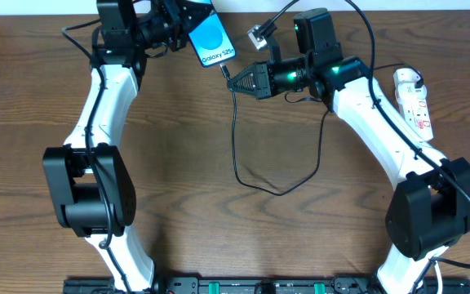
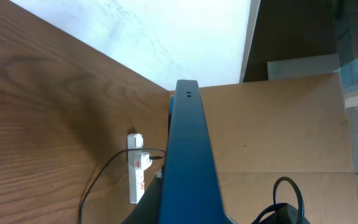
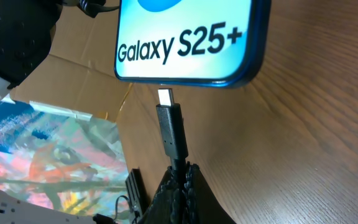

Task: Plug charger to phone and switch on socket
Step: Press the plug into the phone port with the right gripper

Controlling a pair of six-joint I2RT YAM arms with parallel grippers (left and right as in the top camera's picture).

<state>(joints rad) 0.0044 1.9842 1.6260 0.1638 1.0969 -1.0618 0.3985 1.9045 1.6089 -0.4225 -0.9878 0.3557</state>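
My left gripper (image 1: pixel 184 31) is shut on the phone (image 1: pixel 214 41) and holds it above the table's far edge, its blue screen facing up. In the left wrist view the phone (image 2: pixel 188 155) stands edge-on. My right gripper (image 1: pixel 237 82) is shut on the charger (image 1: pixel 235 139) just behind its connector (image 3: pixel 171 134). The connector's metal tip sits right at the phone's (image 3: pixel 185 37) bottom edge, lined up with the port, the metal still showing. The black cable loops down over the table. The white socket (image 1: pixel 414 102) lies at the far right, also seen as the socket (image 2: pixel 135 171).
The wooden table (image 1: pixel 178 163) carries the charger's loop (image 1: pixel 280 192) in its middle. Both arm bases stand at the near edge. A colourful printed sheet (image 3: pixel 48 155) and brown cardboard (image 2: pixel 278 124) lie beyond the table's side edges.
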